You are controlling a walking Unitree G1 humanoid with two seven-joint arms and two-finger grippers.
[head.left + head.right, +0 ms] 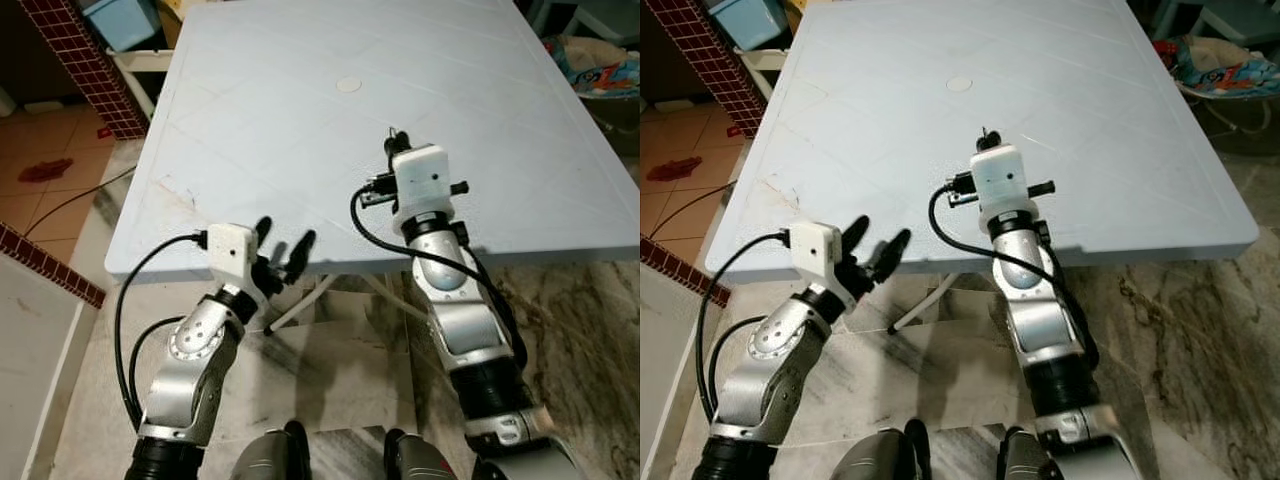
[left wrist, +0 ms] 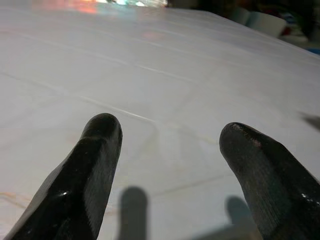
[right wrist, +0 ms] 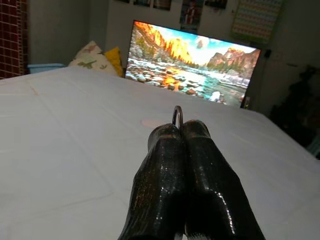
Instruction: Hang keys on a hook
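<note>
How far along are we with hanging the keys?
Done: the right hand is shut on a metal ring, apparently the key ring, held over the white table. In hand: carrying it; the keys themselves are hidden. The left hand is open at the table's near edge. Left: finding a hook and hanging them.

matt plastic table, glossy black tool
</note>
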